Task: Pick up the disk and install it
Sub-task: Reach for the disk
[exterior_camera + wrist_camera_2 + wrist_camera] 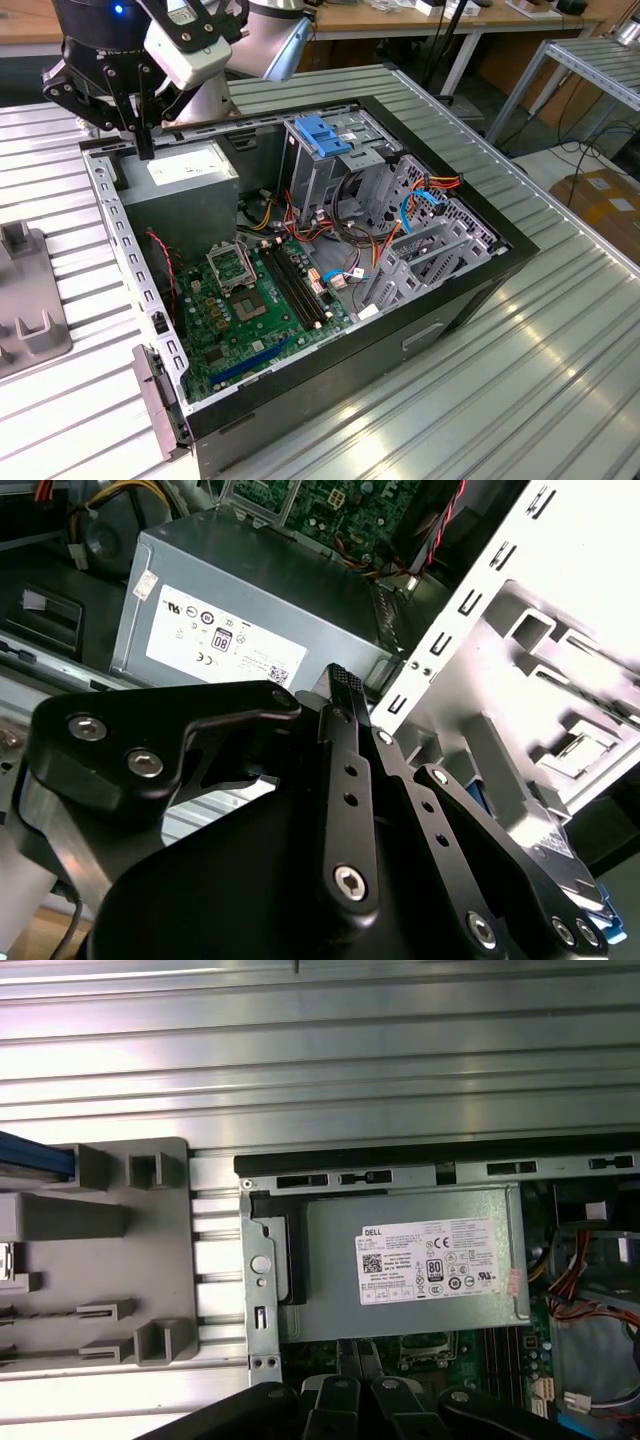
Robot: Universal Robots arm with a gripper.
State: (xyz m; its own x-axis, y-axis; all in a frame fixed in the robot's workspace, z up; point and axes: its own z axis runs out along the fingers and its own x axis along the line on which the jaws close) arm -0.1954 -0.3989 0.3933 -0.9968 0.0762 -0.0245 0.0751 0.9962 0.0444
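Observation:
The disk (pixel 34 1161) shows as a bright blue strip at the edge of the first wrist view, lying on the grey holder (pixel 110 1220) beside the computer case. In the second wrist view the disk's blue frame (pixel 598 908) and part of its labelled face peek out behind the gripper linkage. My gripper (pixel 146 140) hangs over the case's back corner at the exterior view's left, above the grey power supply (pixel 185 175). Its black fingers (pixel 345 695) are pressed together with nothing between them. The gripper (pixel 358 1360) is well apart from the disk.
The open computer case (pixel 470 290) lies on a ribbed metal table (pixel 500 400), with the green motherboard (pixel 245 320), cables and a drive cage with a broad blue bracket (pixel 325 135) inside. The grey holder (pixel 25 300) sits at the exterior view's left.

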